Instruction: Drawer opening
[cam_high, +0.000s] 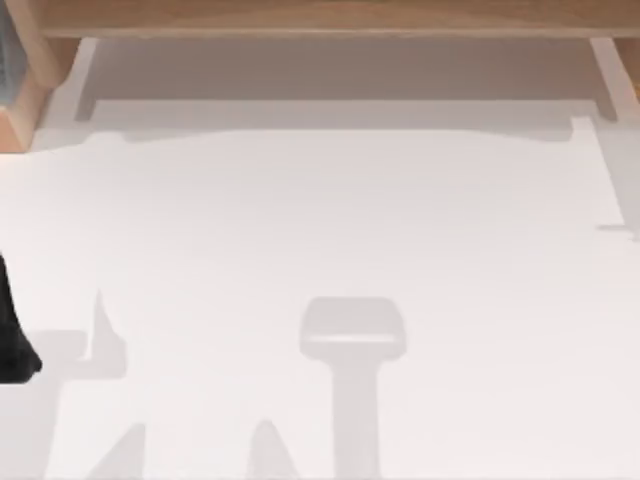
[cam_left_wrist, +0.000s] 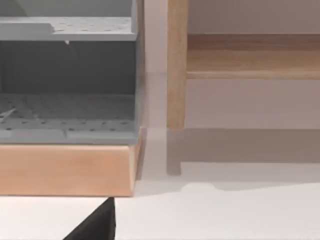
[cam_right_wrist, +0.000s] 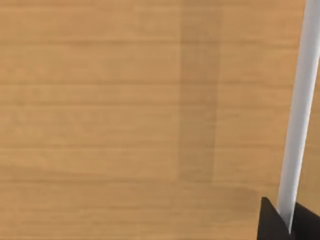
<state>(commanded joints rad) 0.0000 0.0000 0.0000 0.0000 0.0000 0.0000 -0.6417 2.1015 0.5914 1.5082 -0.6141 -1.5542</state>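
Handle (cam_right_wrist: 299, 100) | long axis along wooden front (cam_right_wrist: 125, 125) | right jaws perhaps astride

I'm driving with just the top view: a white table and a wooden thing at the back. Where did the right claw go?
Observer: The right claw is close up against a flat light-brown wooden panel.
Child: Is there a handle there?
Observer: A thin white bar runs across that panel and meets the right claw.
Child: What's the black thing at the table's left edge?
Observer: That's the left arm, parked. Its wrist camera faces a grey rack with dotted holes, which stands on a pale wooden block.
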